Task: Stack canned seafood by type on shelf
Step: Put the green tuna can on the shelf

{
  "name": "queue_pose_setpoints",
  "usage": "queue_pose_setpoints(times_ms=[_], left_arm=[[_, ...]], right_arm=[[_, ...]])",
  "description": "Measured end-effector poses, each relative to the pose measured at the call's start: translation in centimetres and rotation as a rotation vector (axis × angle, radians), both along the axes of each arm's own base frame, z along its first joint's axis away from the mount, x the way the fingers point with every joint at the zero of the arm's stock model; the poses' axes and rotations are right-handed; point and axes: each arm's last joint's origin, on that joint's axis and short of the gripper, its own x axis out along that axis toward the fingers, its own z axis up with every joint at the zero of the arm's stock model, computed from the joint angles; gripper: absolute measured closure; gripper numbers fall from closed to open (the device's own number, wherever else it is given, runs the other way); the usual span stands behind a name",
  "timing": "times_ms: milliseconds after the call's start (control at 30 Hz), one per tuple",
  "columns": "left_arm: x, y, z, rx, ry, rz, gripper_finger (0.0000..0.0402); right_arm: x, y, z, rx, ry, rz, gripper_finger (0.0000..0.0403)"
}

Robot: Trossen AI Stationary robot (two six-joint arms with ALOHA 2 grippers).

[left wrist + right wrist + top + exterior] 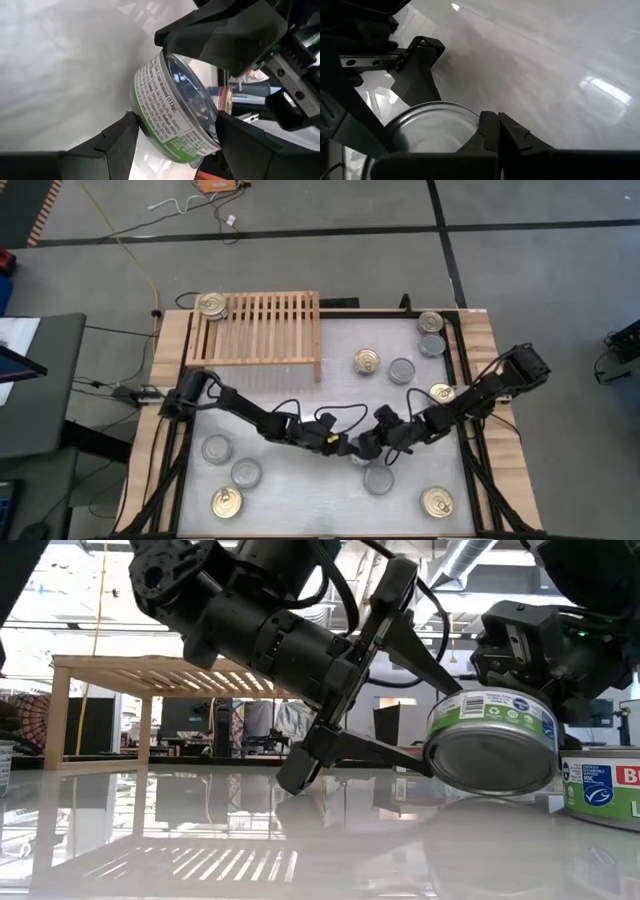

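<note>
At lower centre of the high view, left fingers stand open around a tilted green-labelled can; right fingers pinch its rim shut. Shelf sits upper left.

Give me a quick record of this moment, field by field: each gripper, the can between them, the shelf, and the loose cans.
left gripper: open, fingers either side of the green-label can
right gripper: shut, pinching that can's rim
green-label can: tilted on edge, mid-table
shelf: one gold-top can on its left end
loose cans: scattered on the white table, gold and silver tops mixed
</note>
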Motion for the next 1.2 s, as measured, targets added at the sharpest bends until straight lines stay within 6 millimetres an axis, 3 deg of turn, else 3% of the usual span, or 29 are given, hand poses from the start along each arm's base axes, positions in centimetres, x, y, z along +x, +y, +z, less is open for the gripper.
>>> queue_pose_setpoints(times_ms=[233, 533, 833, 1200], left_arm=[[0.3, 1.8, 0.0, -0.027, 0.009, -0.078, 0.0180], [0.3, 2.0, -0.1, -0.030, 0.016, -0.126, 0.0242], [0.4, 2.4, -0.1, 0.023, 0.010, -0.154, 0.0254], [0.6, 3.2, 0.1, 0.063, -0.020, -0.155, 0.0257]], right_arm=[[0.0, -0.2, 0.0, -0.006, 0.007, -0.009, 0.0382], [0.0, -0.1, 0.0, 0.001, 0.010, 0.001, 0.0380], [-0.7, 0.4, 1.4, -0.073, -0.030, 0.058, 0.0361], [-3.2, 0.7, 2.5, -0.183, 0.020, -0.043, 0.0332]])
